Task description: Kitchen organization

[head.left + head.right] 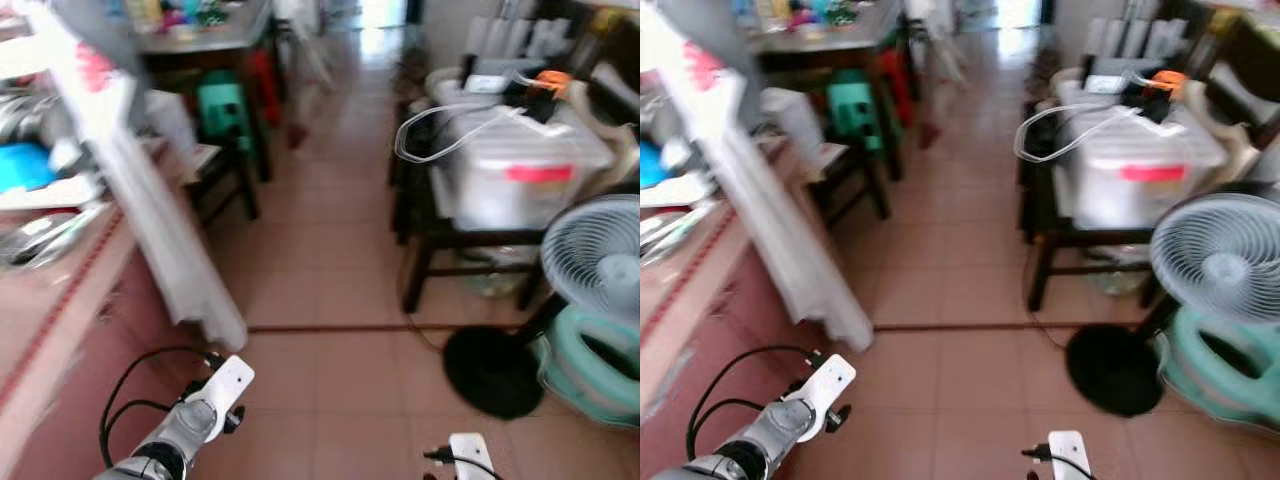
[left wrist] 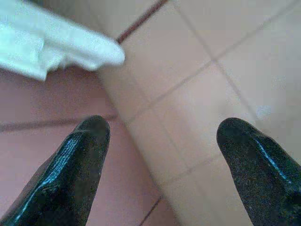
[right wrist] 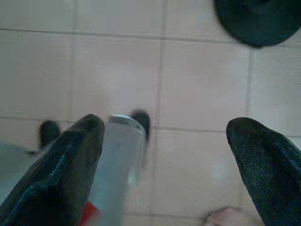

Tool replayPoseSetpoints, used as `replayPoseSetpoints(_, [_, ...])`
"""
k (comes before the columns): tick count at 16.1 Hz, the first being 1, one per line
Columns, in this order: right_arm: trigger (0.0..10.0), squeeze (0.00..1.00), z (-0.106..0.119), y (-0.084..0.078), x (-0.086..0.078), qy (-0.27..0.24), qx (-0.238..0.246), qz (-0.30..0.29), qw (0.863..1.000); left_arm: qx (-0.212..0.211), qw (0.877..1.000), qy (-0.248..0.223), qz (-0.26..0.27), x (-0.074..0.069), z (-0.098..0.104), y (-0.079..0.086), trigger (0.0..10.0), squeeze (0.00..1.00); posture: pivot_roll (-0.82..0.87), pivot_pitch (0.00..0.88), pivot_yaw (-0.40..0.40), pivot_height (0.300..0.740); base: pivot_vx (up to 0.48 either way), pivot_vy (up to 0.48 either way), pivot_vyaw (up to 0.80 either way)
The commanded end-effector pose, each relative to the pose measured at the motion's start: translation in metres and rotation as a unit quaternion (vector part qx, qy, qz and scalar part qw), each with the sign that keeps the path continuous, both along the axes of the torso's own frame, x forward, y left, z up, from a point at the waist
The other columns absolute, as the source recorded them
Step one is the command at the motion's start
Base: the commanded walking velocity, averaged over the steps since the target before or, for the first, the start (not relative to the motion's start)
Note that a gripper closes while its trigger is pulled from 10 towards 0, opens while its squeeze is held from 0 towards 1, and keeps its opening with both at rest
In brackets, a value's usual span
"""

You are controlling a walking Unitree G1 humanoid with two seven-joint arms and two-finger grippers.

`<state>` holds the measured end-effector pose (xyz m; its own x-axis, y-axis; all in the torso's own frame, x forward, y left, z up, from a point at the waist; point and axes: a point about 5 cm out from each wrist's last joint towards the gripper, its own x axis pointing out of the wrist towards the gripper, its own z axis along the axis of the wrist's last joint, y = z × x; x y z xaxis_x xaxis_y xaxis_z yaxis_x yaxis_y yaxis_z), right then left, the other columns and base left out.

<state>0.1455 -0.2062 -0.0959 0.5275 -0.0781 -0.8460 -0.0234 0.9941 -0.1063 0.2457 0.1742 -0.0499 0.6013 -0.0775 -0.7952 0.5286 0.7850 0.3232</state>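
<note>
Tiled floor (image 1: 330,290): open aisle between counter (image 1: 60,300) edge, left, and fan (image 1: 590,260), right. Left claw (image 2: 160,155): fingers apart, empty. Right claw (image 3: 164,155): fingers apart, empty.

A tiled floor (image 1: 330,250) of pale pink squares runs down the room, and a thin dark-red strip set in it runs straight across it. On it stand a pedestal fan (image 1: 590,255) with a round black base (image 1: 492,372), a mint-green plastic thing (image 1: 590,365) just beside that base, and a green stool (image 1: 222,105). At the left a pinkish surface (image 1: 50,310) carries blurred clutter, with something blue (image 1: 22,165) among it. At the right a dark low table (image 1: 440,235) bears a clear plastic box (image 1: 515,170).
</note>
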Motion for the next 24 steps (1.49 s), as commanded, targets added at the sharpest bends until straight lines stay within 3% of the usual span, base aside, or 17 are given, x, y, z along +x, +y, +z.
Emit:
replayPoseSetpoints(1, [10.0,0.00,0.0009,-0.0037,0.0010,0.000,-0.006,-0.003,1.000,0.003,1.000,0.003,0.002,-0.0017,-0.0010,0.0021,10.0,0.00,0.02,0.000,0.075,0.740,0.480,0.000,0.00])
replayPoseSetpoints(4, [10.0,0.00,0.0007,-0.0036,0.0005,0.001,-0.005,-0.004,1.000,0.004,1.000,0.003,0.003,-0.0021,-0.0013,0.0021,10.0,0.00,0.02,0.000,0.073,0.740,0.375,0.000,0.00])
replayPoseSetpoints(18, [10.0,0.00,0.0002,-0.0016,0.0002,0.002,-0.004,-0.004,1.000,0.010,1.000,0.000,-0.009,-0.0021,-0.0011,0.0024,10.0,0.00,0.02,0.000,0.076,0.740,0.000,0.000,0.00])
replayPoseSetpoints(24, [10.0,0.00,0.0000,-0.0006,0.0001,0.001,-0.003,-0.007,1.000,0.009,1.000,0.001,-0.008,-0.0018,-0.0009,0.0030,10.0,0.00,0.02,0.000,0.081,0.740,0.290,0.000,0.00])
